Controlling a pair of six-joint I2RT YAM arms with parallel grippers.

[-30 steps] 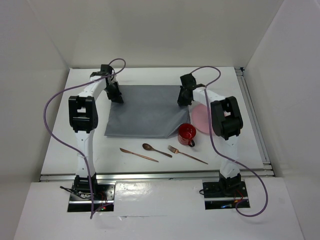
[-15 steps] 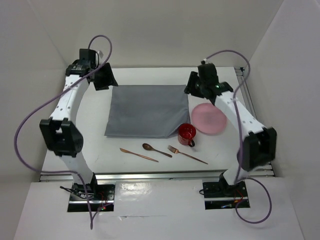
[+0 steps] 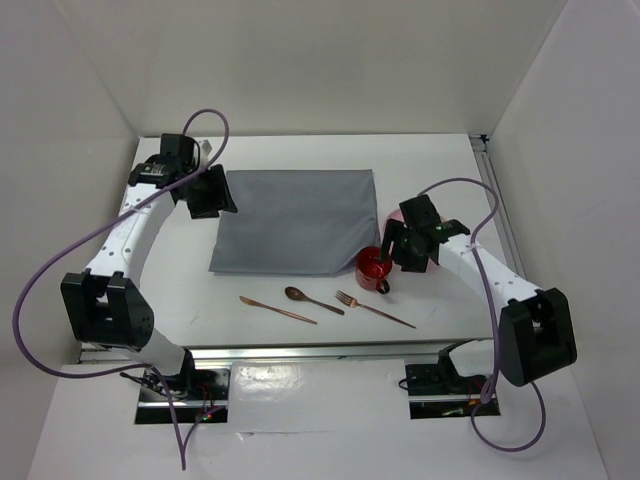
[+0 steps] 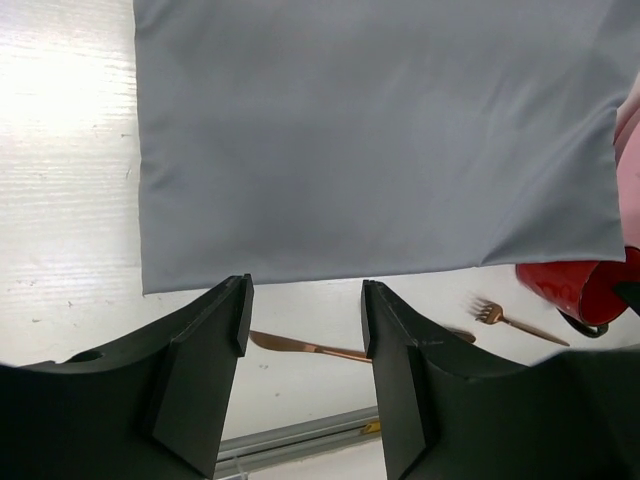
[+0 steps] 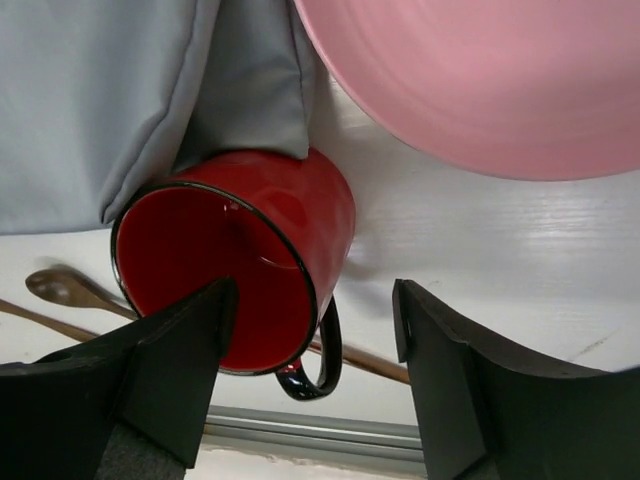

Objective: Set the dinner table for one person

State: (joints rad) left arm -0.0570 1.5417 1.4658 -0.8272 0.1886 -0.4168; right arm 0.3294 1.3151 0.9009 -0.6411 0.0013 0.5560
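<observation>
The grey cloth (image 3: 295,220) lies flat in the middle of the white dinner table (image 3: 180,290). A red mug (image 3: 374,268) stands at the cloth's near right corner, beside a pink plate (image 3: 394,215) that my right arm mostly hides. A copper knife (image 3: 277,309), spoon (image 3: 312,299) and fork (image 3: 373,308) lie in a row in front of the cloth. My left gripper (image 3: 215,196) hovers open off the cloth's far left corner, holding nothing. My right gripper (image 5: 315,310) hangs open above the mug (image 5: 235,270) and the plate (image 5: 480,80), touching neither.
A metal rail (image 3: 310,350) runs along the table's near edge, and another rail (image 3: 505,230) along the right side. White walls close in the left, back and right. Purple cables loop off both arms.
Both grippers have opened and come off the cloth's far corners. The left arm has drawn back to the left; the right arm has swung toward the near side, over the mug and plate.
</observation>
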